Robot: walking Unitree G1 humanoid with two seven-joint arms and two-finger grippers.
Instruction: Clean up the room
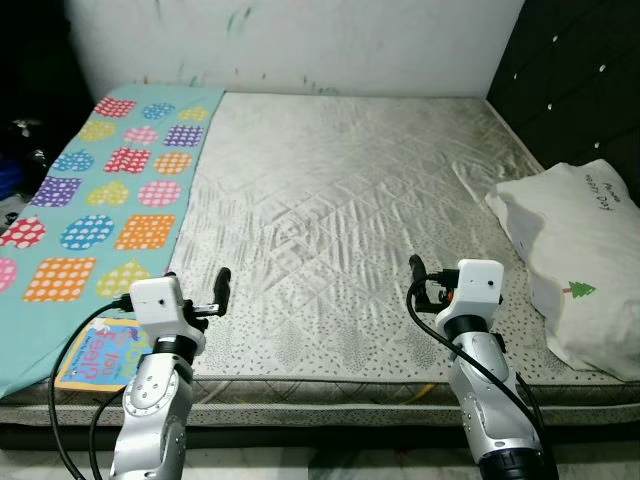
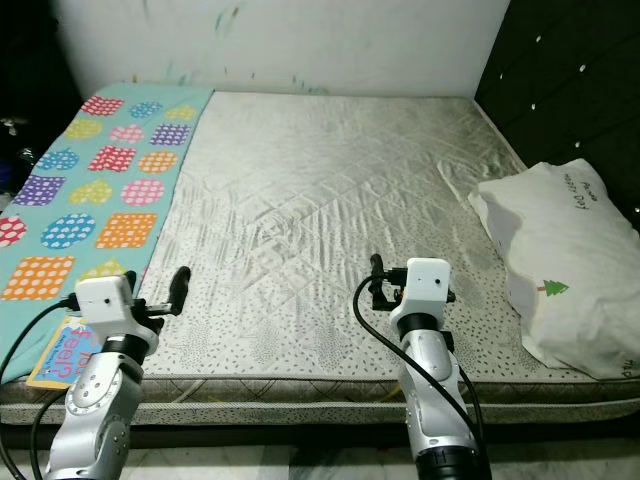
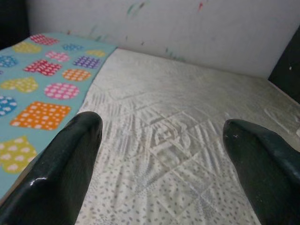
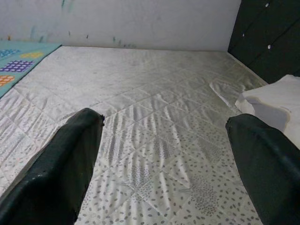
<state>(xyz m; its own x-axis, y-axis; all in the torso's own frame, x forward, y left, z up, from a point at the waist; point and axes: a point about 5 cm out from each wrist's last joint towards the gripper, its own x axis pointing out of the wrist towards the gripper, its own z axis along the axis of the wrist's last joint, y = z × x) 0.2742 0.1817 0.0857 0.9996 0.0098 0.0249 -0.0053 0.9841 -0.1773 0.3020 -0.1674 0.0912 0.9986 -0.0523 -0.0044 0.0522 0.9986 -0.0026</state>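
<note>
Left eye view looks down on a bed whose bare mattress is quilted in pale diamonds with a fine grey speckle near the front edge, its surface creased in soft ridges around the middle. Along the robot's left side lies a turquoise blanket printed with polka-dotted hearts, squares and circles in orange, pink, purple, blue and yellow — it runs from the white wall at the far end down to the near edge of the bed. On the blanket's near corner, just beside the left arm, rests a flat children's book with a blue cover, an orange border and pink lettering; part of it is hidden by the arm. On the right side a white pillow sits crumpled against the dark tufted headboard, marked with a small green tree and some dark writing too small to read. The left gripper is raised over the front edge of the mattress near the blanket's border, its fingers spread wide with nothing between them. The right gripper is held over the front edge further to the right, well apart from the pillow — its fingers are likewise parted wide and hold nothing.
</note>
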